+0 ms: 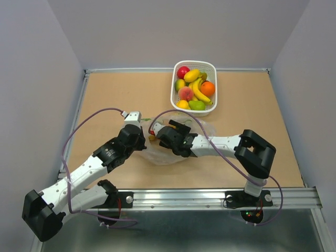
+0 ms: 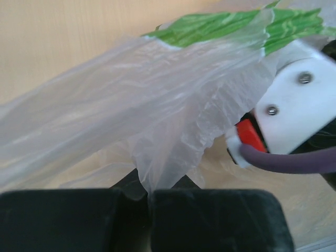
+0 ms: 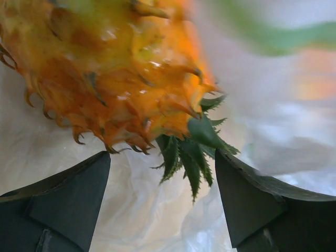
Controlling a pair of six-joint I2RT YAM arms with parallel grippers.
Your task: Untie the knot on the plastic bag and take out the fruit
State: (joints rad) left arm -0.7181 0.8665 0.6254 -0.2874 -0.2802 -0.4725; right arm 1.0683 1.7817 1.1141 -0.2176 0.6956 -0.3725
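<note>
A lab robot cell: plain grey panel walls (image 1: 157, 31) enclose a tan wooden tabletop (image 1: 252, 115) beyond and beside the right gripper (image 1: 160, 130); an aluminium rail (image 1: 184, 197) runs behind it.

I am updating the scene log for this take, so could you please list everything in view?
plastic bag: one, clear with green print, table centre.
pineapple: one, orange-yellow with green leaves, inside the bag.
white basket: one, far side of the table, holding fruit.
red apple: one, basket's far left corner.
yellow oval fruit: one, beside the apple.
bananas: one bunch, yellow, basket's middle.
orange: one, basket's right side.
peach: one, pink-orange, basket's left side.
green fruit: one, basket's near edge.
table: one, tan.
left tool: black fingers, shut on the bag's plastic.
right tool: black fingers, open, either side of the pineapple's leaves.
</note>
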